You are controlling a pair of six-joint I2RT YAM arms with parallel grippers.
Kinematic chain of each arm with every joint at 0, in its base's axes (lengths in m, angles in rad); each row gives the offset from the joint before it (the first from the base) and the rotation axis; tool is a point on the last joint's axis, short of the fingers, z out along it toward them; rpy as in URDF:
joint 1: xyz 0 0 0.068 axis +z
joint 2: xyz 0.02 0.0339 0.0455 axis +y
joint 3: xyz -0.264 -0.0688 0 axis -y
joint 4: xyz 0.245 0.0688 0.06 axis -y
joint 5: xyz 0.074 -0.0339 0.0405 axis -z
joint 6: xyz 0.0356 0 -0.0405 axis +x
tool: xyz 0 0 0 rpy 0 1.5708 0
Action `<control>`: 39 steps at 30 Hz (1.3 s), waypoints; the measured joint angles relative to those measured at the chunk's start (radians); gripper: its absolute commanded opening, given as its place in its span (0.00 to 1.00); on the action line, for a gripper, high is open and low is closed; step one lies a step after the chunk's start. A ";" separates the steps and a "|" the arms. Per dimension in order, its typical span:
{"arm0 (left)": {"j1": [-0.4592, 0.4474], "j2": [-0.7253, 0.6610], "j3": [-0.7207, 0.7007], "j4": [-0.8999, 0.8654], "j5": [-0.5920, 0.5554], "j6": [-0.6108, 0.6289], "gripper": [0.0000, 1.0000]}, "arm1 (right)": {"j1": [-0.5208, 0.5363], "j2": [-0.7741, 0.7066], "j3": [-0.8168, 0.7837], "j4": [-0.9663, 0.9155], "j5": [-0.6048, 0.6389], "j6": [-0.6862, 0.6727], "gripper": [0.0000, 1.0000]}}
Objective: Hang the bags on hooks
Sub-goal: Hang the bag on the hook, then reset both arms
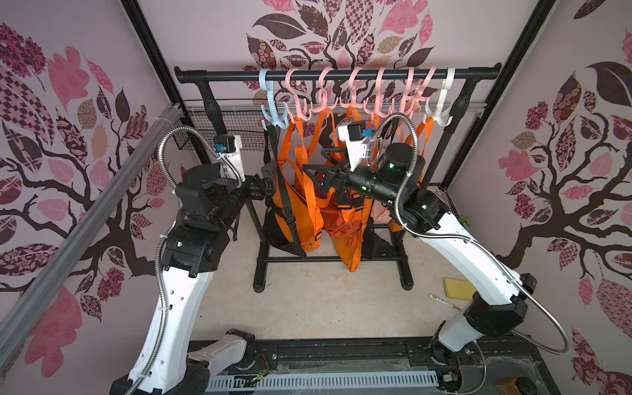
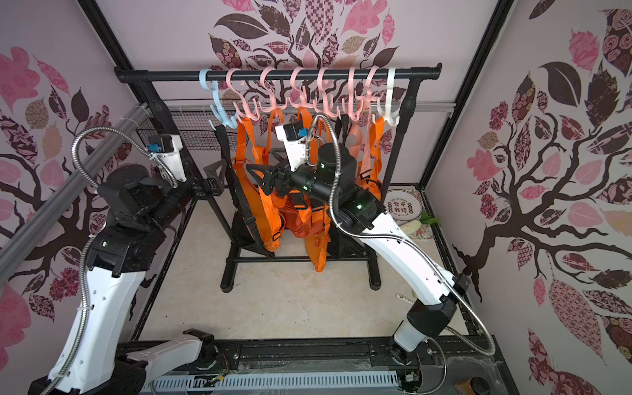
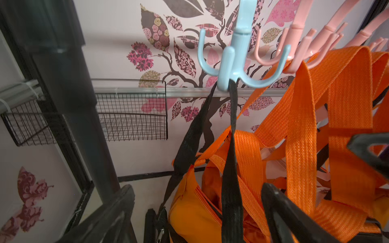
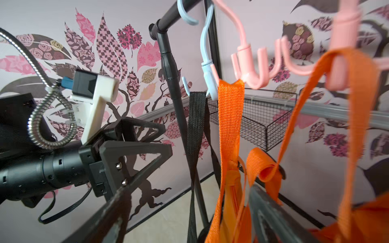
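Seen from above in both top views: a black clothes rail (image 1: 232, 74) standing at the back of a beige surface (image 1: 325, 301), with a row of plastic hooks along its top bar. At the robot's left end of the bar, a blue hook (image 1: 272, 102); next, several pink hooks (image 1: 301, 106); at the right end, a white hook (image 1: 441, 106).

Black bag (image 1: 278, 236) hanging from the blue hook by its black strap (image 3: 231, 126). Strap looped over one of the hook's lower prongs, bag body low beside the rail's left post. Just beside it, orange bags (image 1: 297, 212) hanging from the pink hooks, crowded together and touching.

Left gripper (image 3: 197, 186) beside the black strap, jaws spread wide and empty. In the left wrist view, strap lying between the two fingers, pinched by neither. Right gripper (image 4: 189, 189) near the middle of the rail in front of the orange straps, jaws likewise wide apart, gripping nothing.

Behind the rail's left post, a wire basket (image 1: 201, 133) against the back wall. Near the right arm, a flat yellow pad (image 1: 458, 289) on the surface.
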State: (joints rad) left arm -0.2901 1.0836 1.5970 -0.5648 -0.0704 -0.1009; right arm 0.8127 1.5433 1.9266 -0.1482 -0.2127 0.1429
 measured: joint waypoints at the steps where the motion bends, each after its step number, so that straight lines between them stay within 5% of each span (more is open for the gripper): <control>1: -0.004 -0.032 -0.046 0.002 -0.004 -0.004 0.98 | 0.004 -0.043 -0.038 0.008 0.014 -0.009 1.00; 7: -0.012 -0.280 -0.335 0.019 -0.090 -0.024 0.98 | 0.017 -0.418 -0.435 0.094 0.195 -0.054 1.00; 13: -0.013 -0.522 -0.646 0.042 -0.255 -0.058 0.98 | 0.016 -0.843 -0.957 0.216 0.595 -0.088 1.00; 17: -0.013 -0.549 -0.832 0.065 -0.359 -0.060 0.98 | 0.001 -0.945 -1.253 0.347 0.851 -0.175 1.00; 26: -0.008 -0.386 -1.078 0.256 -0.483 -0.004 0.98 | -0.252 -0.674 -1.469 0.565 1.041 -0.262 1.00; 32: 0.074 -0.179 -1.140 0.486 -0.486 -0.004 0.98 | -0.534 -0.534 -1.621 0.734 0.942 -0.163 1.00; 39: 0.135 0.106 -1.221 0.831 -0.512 0.021 0.98 | -0.561 -0.264 -1.664 0.945 0.784 -0.138 1.00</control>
State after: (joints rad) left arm -0.1551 1.1893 0.3756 0.2665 -0.5827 -0.0795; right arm 0.2520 1.2793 0.2630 0.7967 0.5716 0.0044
